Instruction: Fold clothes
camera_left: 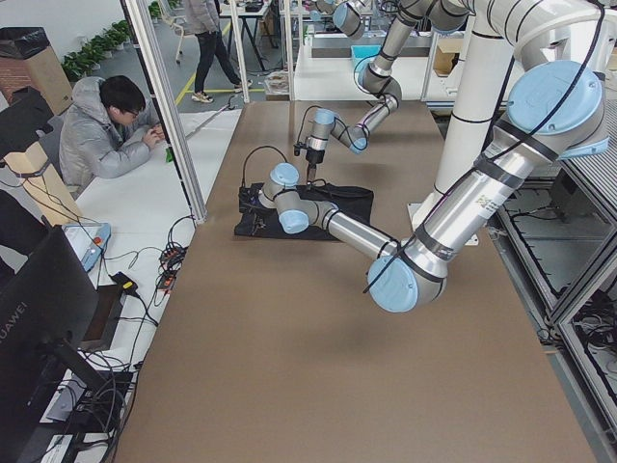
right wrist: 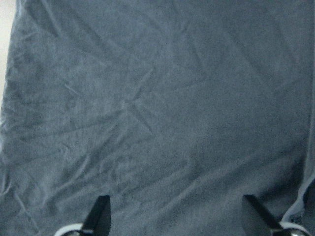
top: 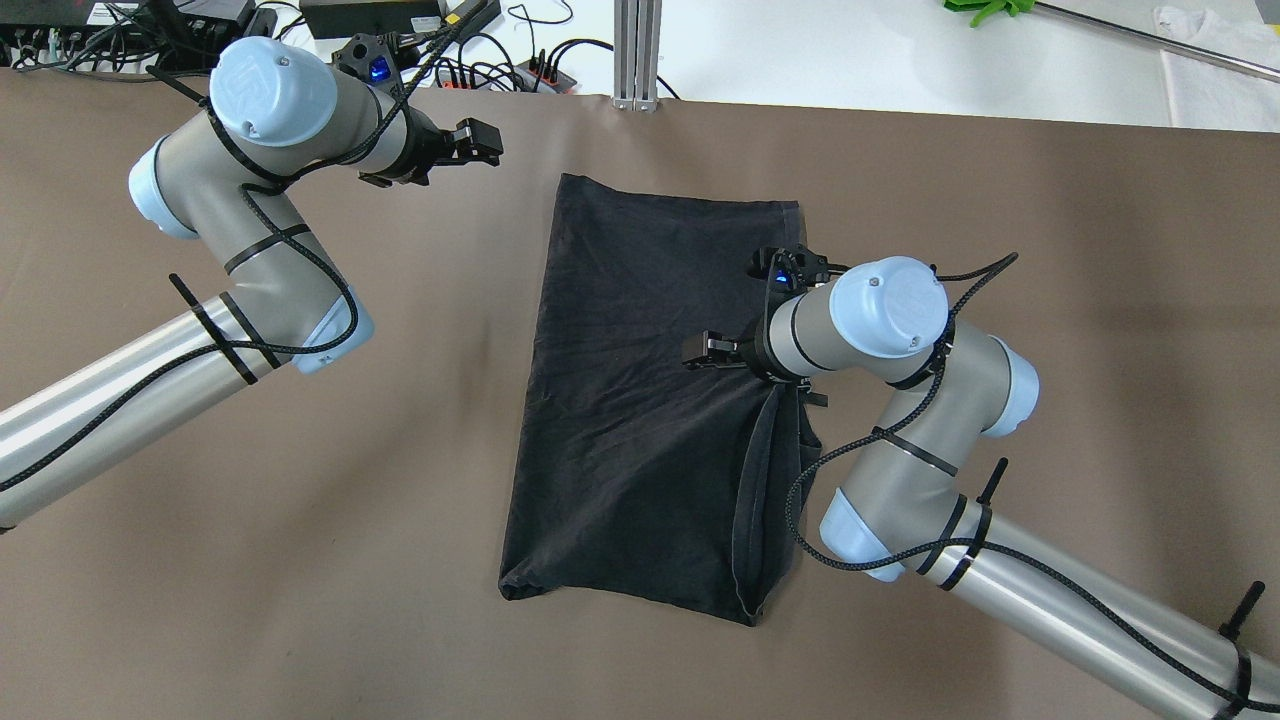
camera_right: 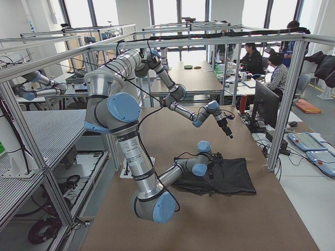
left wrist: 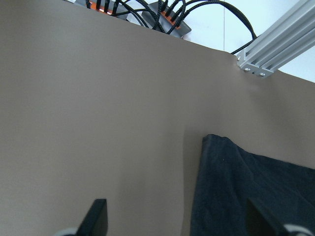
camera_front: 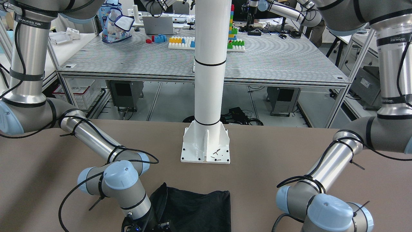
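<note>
The clothes are one black garment lying flat as a tall rectangle at the table's middle, with a narrow fold standing up along its right edge near the robot. My right gripper hovers low over the garment's right half; the right wrist view shows that gripper open, with only wrinkled black fabric below. My left gripper is open above bare table, left of the garment's far left corner. That corner shows in the left wrist view beyond the gripper.
The white pole's base plate stands at the robot-side table edge. Power strips and cables and an aluminium post line the far edge. A seated person is beyond that edge. Brown table surrounds the garment.
</note>
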`<act>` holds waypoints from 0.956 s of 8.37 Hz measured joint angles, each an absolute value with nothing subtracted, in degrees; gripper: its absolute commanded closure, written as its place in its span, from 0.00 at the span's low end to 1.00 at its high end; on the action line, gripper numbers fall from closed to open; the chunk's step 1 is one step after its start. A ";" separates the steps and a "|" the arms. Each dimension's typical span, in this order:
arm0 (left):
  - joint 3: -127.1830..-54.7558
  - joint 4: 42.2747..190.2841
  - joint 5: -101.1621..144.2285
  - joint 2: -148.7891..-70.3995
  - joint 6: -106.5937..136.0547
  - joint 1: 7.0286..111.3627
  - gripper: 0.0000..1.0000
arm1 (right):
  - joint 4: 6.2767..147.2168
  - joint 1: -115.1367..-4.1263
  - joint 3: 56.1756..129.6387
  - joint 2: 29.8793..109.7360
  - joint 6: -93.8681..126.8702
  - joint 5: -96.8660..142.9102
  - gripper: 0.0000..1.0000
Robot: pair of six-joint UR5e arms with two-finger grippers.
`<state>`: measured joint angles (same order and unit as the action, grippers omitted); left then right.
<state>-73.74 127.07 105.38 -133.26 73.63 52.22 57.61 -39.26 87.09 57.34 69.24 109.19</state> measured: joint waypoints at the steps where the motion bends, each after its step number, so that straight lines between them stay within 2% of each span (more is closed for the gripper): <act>1: -73.63 126.87 105.38 -133.45 73.28 52.21 0.00 | 57.61 -38.26 86.95 57.32 69.46 107.06 0.06; 8: -70.70 126.80 105.38 -136.45 73.25 52.16 0.00 | 57.64 -35.12 87.26 60.64 69.86 102.52 0.06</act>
